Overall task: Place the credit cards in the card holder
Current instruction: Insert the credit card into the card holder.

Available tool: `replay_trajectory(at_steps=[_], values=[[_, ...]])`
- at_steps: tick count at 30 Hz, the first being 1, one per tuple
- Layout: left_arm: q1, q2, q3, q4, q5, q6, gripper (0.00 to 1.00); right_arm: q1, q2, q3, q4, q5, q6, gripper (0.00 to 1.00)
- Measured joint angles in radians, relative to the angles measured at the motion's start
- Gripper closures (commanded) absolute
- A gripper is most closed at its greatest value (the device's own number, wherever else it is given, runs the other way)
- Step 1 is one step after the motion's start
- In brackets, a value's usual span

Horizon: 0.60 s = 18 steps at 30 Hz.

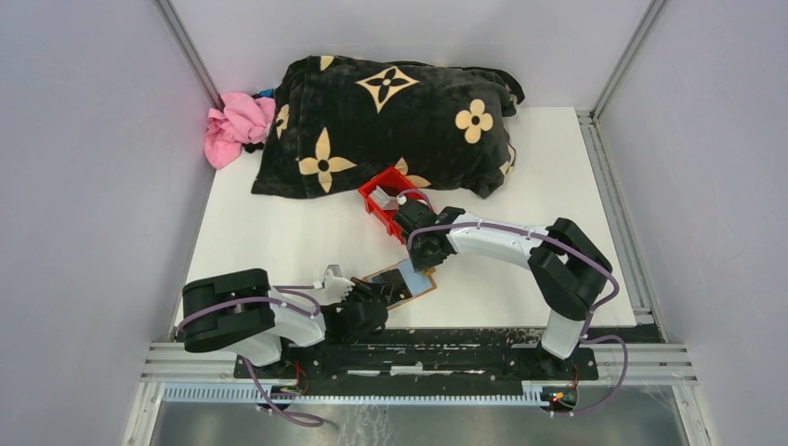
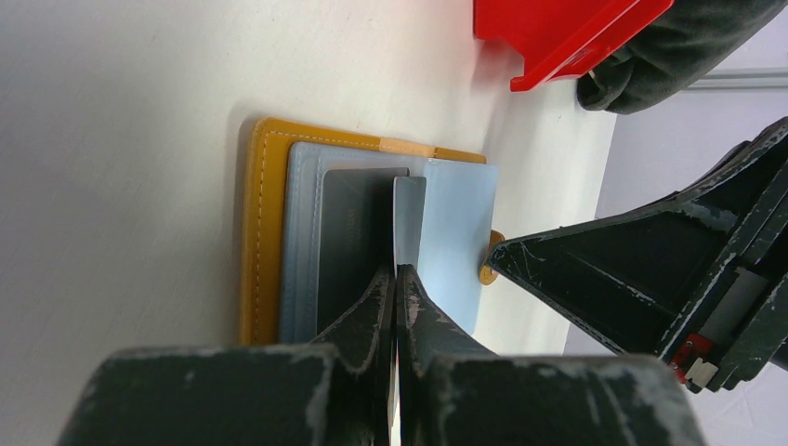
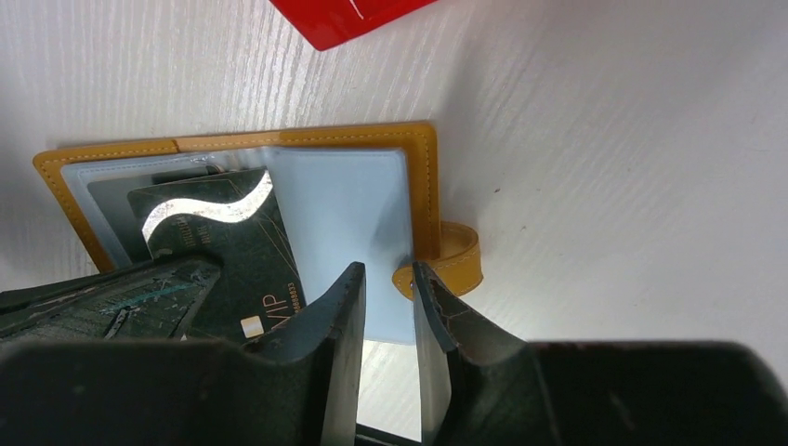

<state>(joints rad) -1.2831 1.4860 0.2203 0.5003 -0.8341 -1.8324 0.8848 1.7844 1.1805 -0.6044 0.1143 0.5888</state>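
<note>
Card holder (image 1: pixel 420 282) lies open and flat on the table (image 1: pixel 279 242), tan cover down and pale clear pockets up, close to the arm bases.

- Step in hand: feeding 1 credit card (image 3: pixel 228 246) into a pocket. It is dark, with a silver swoosh.
- Left gripper (image 2: pixel 398 279) is clamped tight on the near end of this card, holding it on edge above the holder. The far edge meets the pocket page opposite the strap tab (image 3: pixel 455 260). Cannot tell whether it has entered the slot.
- Right gripper (image 3: pixel 388 288) sits at the tab side of the holder. Its jaws stand a narrow gap apart, straddling the pocket page's edge, with nothing seen clamped. Judged to be there to steady the holder.
- A grey rectangle shows under the clear film beside the held card. Could be a seated card or a shadow; unclear.

Next move, as a judgement: tip the card flatter, line its edge up with the pocket mouth and slide it in. The holder must be pinned so it does not skate on the smooth top.

Surroundings:
- White table.
- Red bin (image 1: pixel 379 197) just beyond the holder.
- Black flower-print blanket (image 1: pixel 381 121) heaped past the bin.
- Pink cloth (image 1: pixel 237 125) at the blanket's end, far from the holder.
- Plain grey walls on 3 sides.
</note>
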Motion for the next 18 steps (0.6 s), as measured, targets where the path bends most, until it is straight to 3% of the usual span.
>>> replay_trajectory(at_steps=[18], values=[[0.000, 0.001, 0.000, -0.001, 0.000, 0.000, 0.97, 0.071, 0.023, 0.060, -0.023, -0.013, 0.013, 0.63]])
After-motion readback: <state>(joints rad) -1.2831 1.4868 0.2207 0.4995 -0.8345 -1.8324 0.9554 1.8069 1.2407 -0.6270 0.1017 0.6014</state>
